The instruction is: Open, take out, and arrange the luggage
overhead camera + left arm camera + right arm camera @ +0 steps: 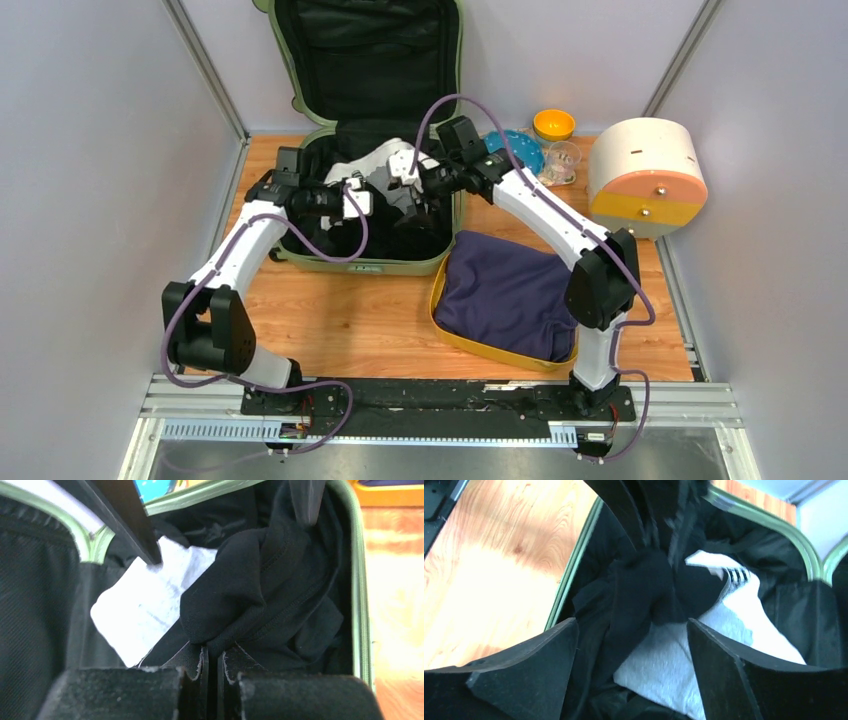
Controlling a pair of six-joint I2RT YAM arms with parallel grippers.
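The sage-green luggage lies open on the wooden table, its lid leaning on the back wall. Both grippers reach into its black-lined base. My left gripper is shut on a fold of a black garment, which bunches up from the jaws. A white cloth lies beside and under it. My right gripper stands open just above the white cloth, with nothing between its fingers. In the right wrist view the black garment hangs in the left gripper's jaws. From above, the left gripper and right gripper almost meet.
A yellow tray holding a dark purple cloth sits right of the luggage. A round cream-and-orange drawer box stands at the back right, with a blue item, an orange bowl and a clear glass nearby.
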